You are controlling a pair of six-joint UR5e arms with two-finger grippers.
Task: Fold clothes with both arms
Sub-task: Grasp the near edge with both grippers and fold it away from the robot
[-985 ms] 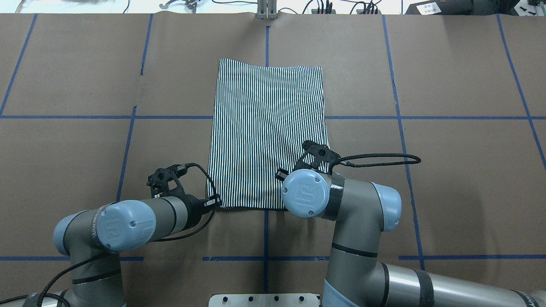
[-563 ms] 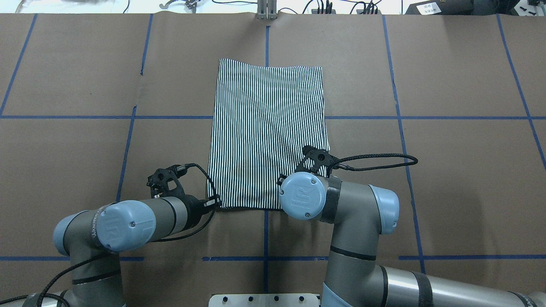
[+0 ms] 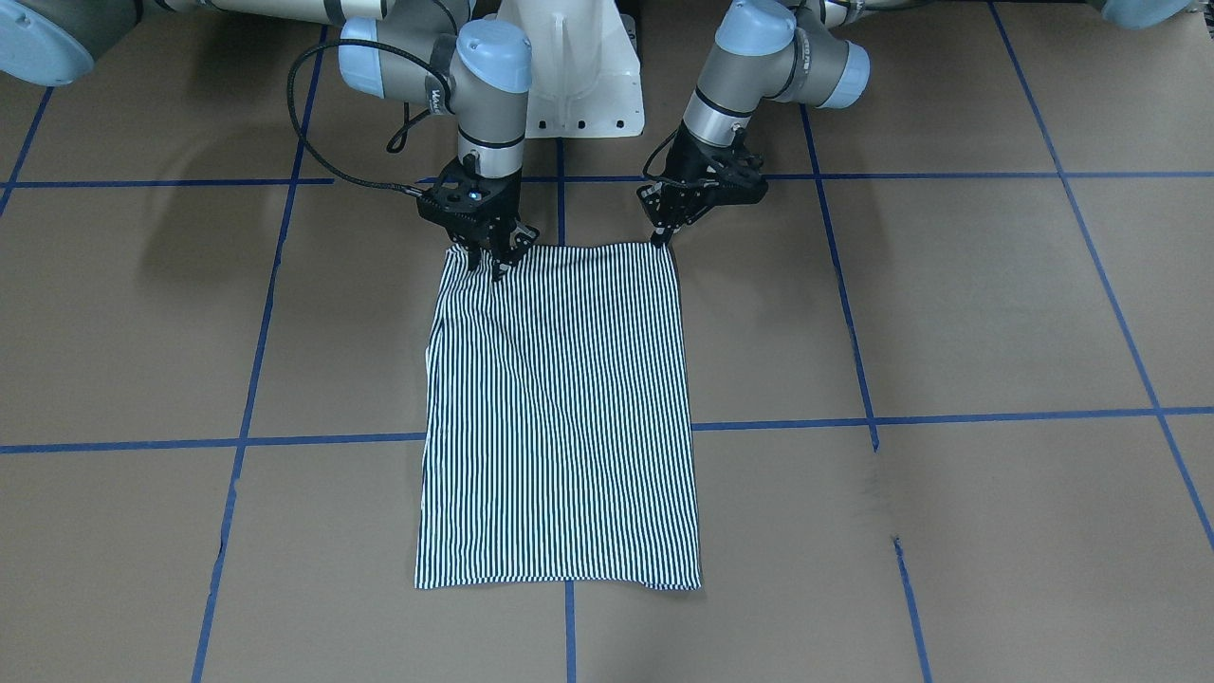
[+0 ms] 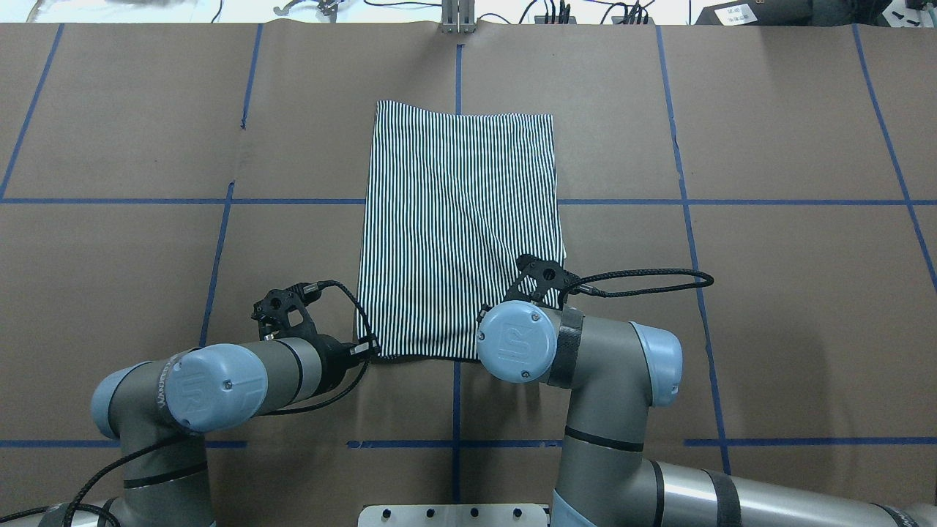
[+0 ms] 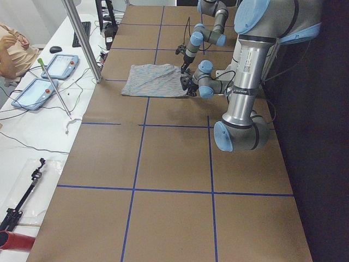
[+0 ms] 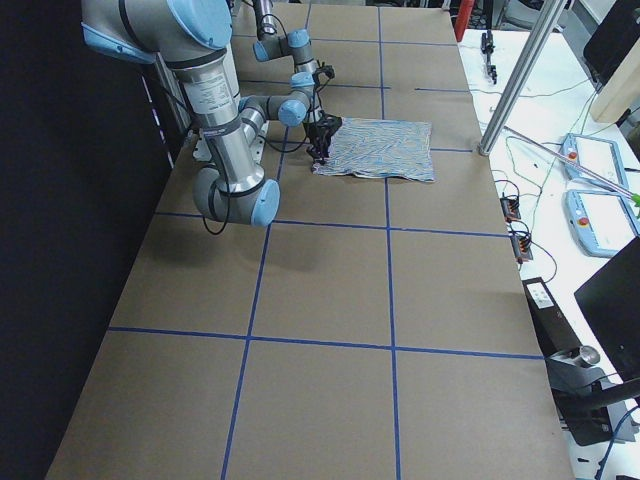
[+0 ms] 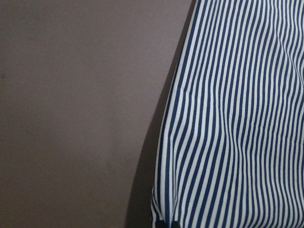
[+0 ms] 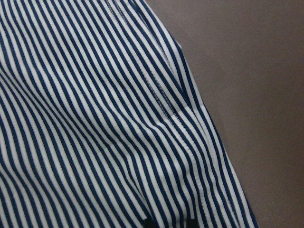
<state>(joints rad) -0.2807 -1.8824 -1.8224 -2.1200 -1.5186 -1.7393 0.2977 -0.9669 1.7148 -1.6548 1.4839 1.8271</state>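
Overhead exterior view: the striped polo shirt (image 4: 457,227) lies flat at mid-table (image 4: 768,293), a tall navy-and-white rectangle with faint creases toward its near edge. I have the left gripper (image 4: 368,350) at the near left corner and the right gripper (image 3: 498,261) over the near right corner, where the cloth puckers. The left jaws are shut and the right jaws are about half open. Since a second ago the right wrist has edged nearer. The left arm is unmoved.
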